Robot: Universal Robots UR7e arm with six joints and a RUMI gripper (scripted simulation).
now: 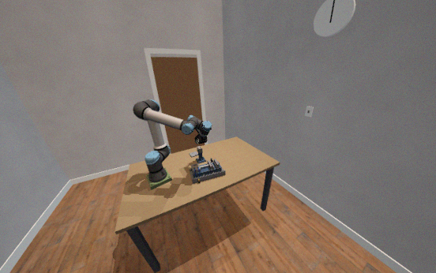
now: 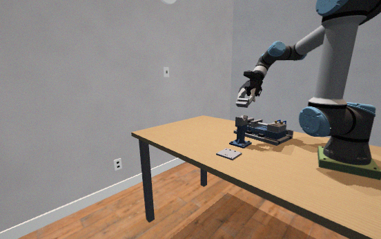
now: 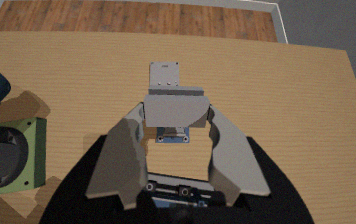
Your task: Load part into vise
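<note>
Jaws (image 1: 201, 140) (image 2: 246, 99) (image 3: 177, 112): we see them clenched on the part.
Part (image 2: 242, 103) (image 3: 175, 118): we have it raised between the fingertips, above the V-block stand (image 1: 200, 154) (image 2: 240, 134) (image 3: 172, 139).
Vise (image 1: 208, 171) (image 2: 267, 132) (image 3: 170, 203): we find it near the stand, on the wooden surface (image 1: 245, 158) (image 2: 193, 138) (image 3: 280, 100).
Infeed plate (image 1: 193, 155) (image 2: 228, 154) (image 3: 164, 73): we see it flat, on the stand's other side.
Arm's base plate (image 1: 167, 180) (image 2: 326, 163) (image 3: 40, 155): green, well apart from the infeed plate.
</note>
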